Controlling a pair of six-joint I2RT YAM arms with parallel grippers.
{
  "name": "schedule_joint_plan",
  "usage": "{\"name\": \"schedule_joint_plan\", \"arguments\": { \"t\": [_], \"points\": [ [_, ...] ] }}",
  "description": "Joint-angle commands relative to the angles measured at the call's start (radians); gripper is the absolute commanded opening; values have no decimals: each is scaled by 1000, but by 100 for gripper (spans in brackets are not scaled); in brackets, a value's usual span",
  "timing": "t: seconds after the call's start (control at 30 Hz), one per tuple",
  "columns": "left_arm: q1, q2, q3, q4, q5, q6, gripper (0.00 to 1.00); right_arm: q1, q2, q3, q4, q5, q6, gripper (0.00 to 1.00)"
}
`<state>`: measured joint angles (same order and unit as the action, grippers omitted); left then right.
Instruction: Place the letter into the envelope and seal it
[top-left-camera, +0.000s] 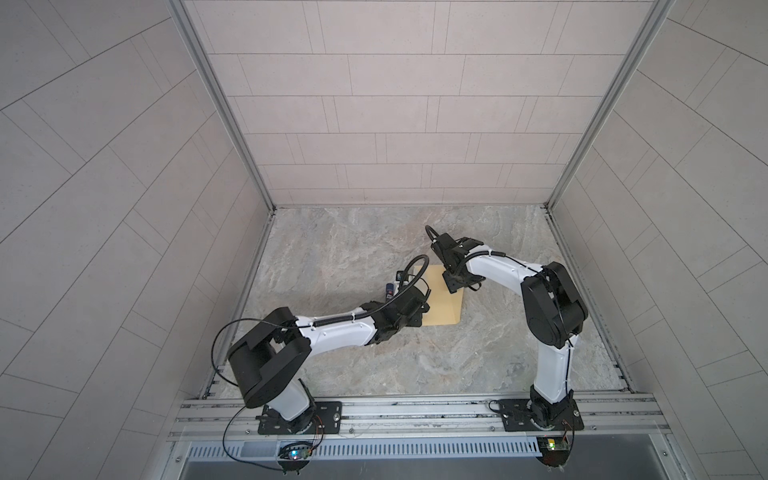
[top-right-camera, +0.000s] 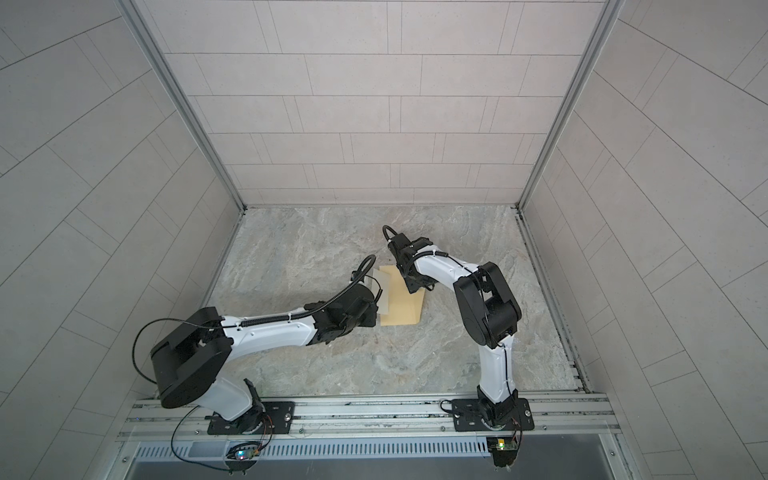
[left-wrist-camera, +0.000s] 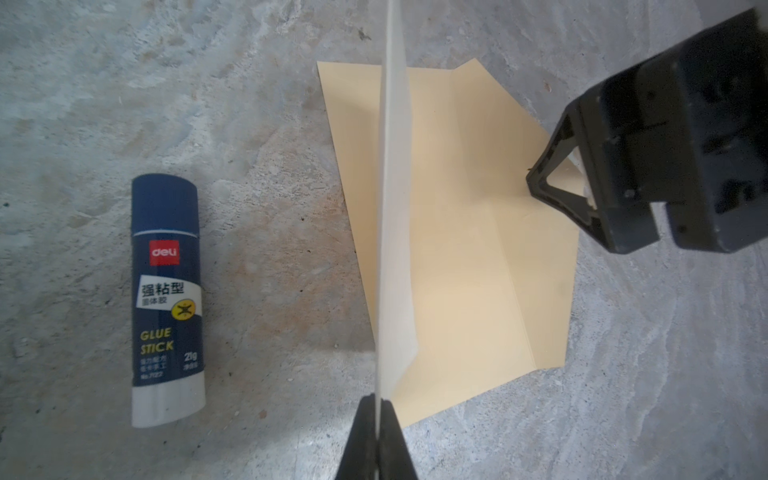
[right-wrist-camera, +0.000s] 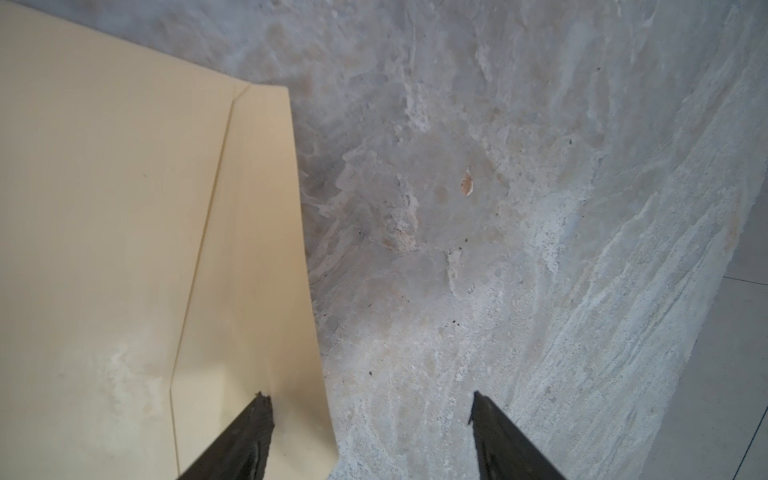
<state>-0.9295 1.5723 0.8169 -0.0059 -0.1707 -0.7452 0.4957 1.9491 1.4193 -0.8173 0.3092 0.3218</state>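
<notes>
My left pincer (left-wrist-camera: 379, 405) clamps the limp letter (left-wrist-camera: 392, 208), my right pincer (right-wrist-camera: 369, 399) gapes wide with the envelope (right-wrist-camera: 104, 208) beneath it; the sheet could buckle at the mouth.

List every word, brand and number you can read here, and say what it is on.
"deli": red patch on the glue stick
"强粘型": its white band
"固体胶": under that
"GLUE STICK": yellow, lower down
"21g": beside that
Smaller lines: too blurred to read.
The letter and envelope show no text.

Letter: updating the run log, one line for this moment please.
left gripper: shut on letter; right gripper: open, at envelope flap; letter: not yet inside
</notes>
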Motion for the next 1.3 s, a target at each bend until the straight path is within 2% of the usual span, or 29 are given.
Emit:
{"name": "schedule_joint_plan", "arguments": {
  "t": [0.0,1.03,1.27],
  "points": [
    [-6,12,25,-23,-24,15,0,4,32,20,-36,28,-3,75],
    [-12,5,38,-35,-20,15,0,3,86,28,-62,-8,0,76],
    [-12,-52,34,-22,-26,58,0,3,26,75,-81,-31,10,76]
  ]
}}
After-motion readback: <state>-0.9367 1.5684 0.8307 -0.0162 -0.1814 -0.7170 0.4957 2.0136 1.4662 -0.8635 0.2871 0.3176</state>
